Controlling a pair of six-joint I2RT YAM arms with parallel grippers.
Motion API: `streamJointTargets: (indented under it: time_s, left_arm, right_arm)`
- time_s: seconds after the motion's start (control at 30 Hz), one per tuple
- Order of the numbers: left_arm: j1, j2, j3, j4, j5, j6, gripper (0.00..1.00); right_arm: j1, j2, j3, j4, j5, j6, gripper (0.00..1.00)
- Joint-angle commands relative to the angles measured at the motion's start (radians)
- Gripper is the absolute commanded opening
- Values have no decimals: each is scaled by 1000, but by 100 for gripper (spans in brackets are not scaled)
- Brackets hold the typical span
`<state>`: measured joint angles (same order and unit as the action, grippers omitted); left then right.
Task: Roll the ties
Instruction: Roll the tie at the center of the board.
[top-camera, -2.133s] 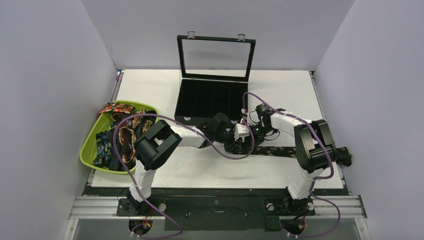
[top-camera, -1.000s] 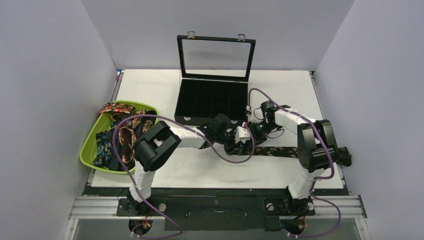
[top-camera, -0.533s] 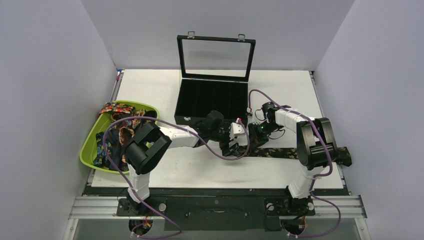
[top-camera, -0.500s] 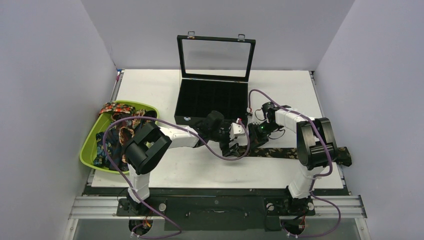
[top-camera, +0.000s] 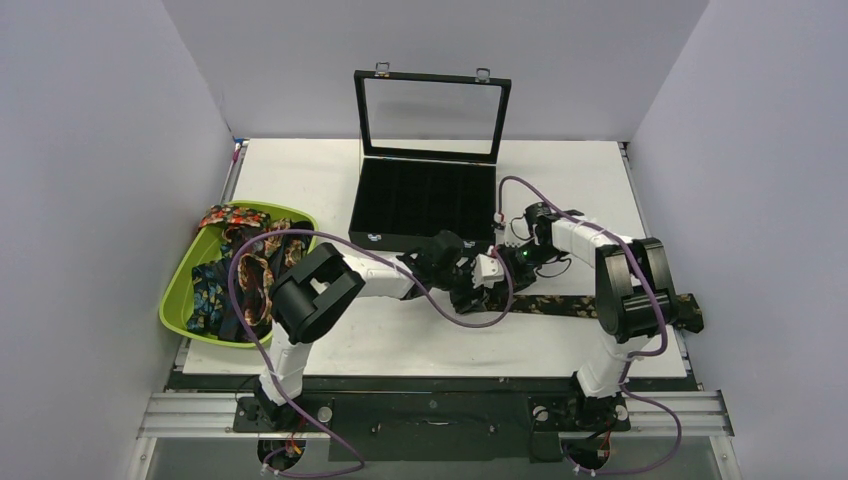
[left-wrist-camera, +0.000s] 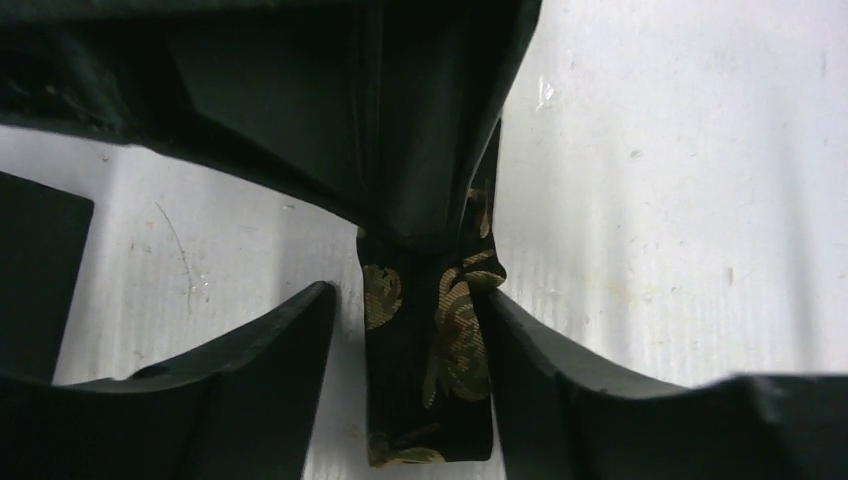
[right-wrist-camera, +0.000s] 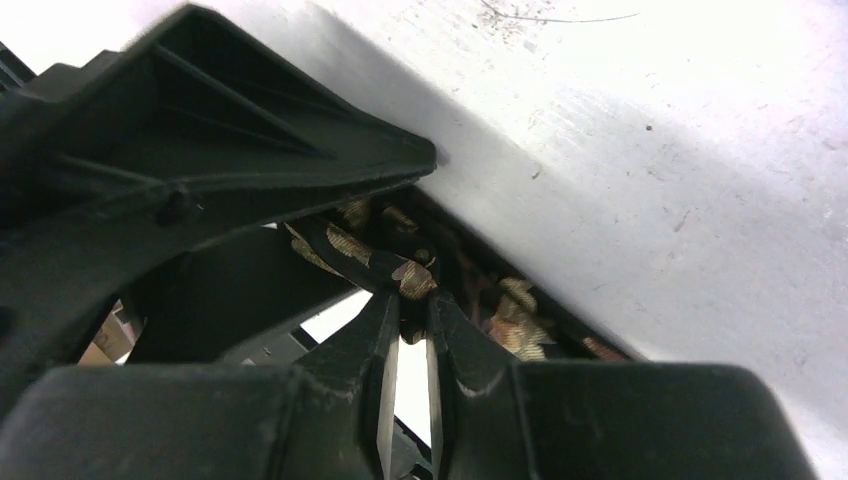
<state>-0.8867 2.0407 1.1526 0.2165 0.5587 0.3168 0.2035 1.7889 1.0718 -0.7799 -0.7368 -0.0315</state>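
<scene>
White table (top-camera: 300, 170): left pincer (left-wrist-camera: 410, 305) apart astride the gold-floral tie (left-wrist-camera: 440, 360), right pincer (right-wrist-camera: 412, 300) nipped on its fold

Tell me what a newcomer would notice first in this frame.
Mid-table, over a dark necktie with tan-gold florals stretching rightward, the right gripper pinches a fold of it and the left gripper stands open around the strip. Then the lime-green plastic tray of bright patterned ties at the left, and the black display case, glass lid raised, at the back.
</scene>
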Motion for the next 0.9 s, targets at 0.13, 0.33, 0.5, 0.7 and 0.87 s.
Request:
streamJointTargets:
  time_s: [0.13,0.33,0.5,0.7,0.87]
  left_arm:
    - [5,-18,-57,-47,-55,35,31]
    - [5,-45,-82,-43,-23,35,28]
    - [6,-55,-78,-40,-3,35,59]
    - [-4,-26,-5,-21,-6,-6,73]
    - [-19,8,11,-14,-53,-5,58]
  right_arm:
    - [-2,-63,-2,-30,43,-24,0]
    - [14,8,9,-7,125,-20,0]
    - [15,35,32,11,126,-19,0]
    - [16,0,17,19,78,-12,0]
    - [10,-37,10,19,26,-2,7]
